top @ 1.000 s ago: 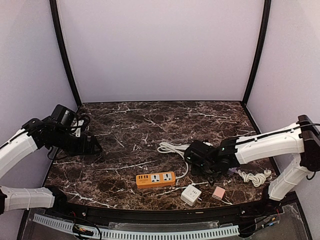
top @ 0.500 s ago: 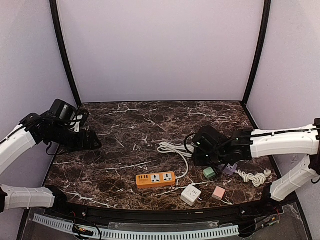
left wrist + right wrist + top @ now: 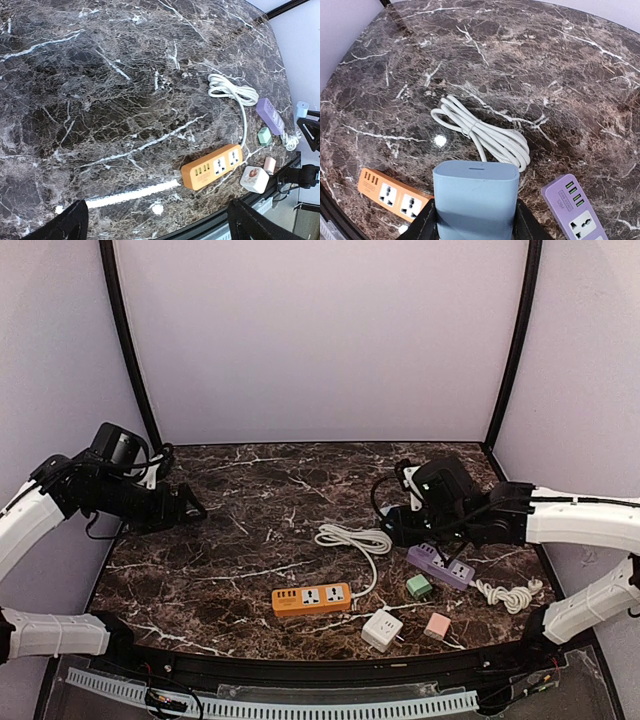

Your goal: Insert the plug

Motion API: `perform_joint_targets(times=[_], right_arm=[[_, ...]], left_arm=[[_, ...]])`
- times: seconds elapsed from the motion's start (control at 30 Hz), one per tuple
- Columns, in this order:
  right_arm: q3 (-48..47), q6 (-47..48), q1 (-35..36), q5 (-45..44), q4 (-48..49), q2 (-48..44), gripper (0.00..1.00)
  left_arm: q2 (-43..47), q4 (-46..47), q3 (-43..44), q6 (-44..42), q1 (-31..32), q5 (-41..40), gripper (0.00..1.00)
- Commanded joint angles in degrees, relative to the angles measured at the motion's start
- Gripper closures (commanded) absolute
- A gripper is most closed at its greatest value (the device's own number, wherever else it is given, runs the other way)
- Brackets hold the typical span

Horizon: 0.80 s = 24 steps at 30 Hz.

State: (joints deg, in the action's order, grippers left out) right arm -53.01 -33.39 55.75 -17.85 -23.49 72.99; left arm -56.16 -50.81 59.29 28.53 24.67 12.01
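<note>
My right gripper is shut on a light-blue plug, a rounded block that fills the bottom of the right wrist view with a black finger on each side. From above, the plug is held over the table's right half, above and behind the purple power strip. The orange power strip lies near the front centre, sockets up. At the far left, my left gripper hangs open and empty, its fingertips apart at the bottom corners of the left wrist view.
A bundled white cable runs from the orange strip. A white adapter cube, a green one and a pink one sit near the front edge. A coiled white cord lies right of the purple strip.
My right arm has lifted and swung back to the right with the plug, uncovering the purple strip and the green cube. The left arm rose a little.
</note>
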Motion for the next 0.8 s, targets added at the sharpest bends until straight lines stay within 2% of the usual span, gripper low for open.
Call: perform_joint_targets(times=[0.0,0.37,0.6,0.77], right_arm=[[-0.26,10.79,-0.94,4.47,7.77,-3.20,1.00],[7.21,25.32,-1.08,11.86,23.90,-10.63,1.00],[7.96,29.34,-1.08,22.23,30.89,-7.45,1.00],[4.58,30.23,-1.01,28.56,30.98,-2.54,1.00]], left_arm=[[-0.75,0.07,3.15,2.07,0.31,5.12,0.03],[-7.50,7.78,9.01,7.55,0.38,22.68,0.08],[-12.57,12.68,11.76,10.61,0.61,30.13,0.13],[-14.49,13.60,12.55,10.20,1.25,30.27,0.14]])
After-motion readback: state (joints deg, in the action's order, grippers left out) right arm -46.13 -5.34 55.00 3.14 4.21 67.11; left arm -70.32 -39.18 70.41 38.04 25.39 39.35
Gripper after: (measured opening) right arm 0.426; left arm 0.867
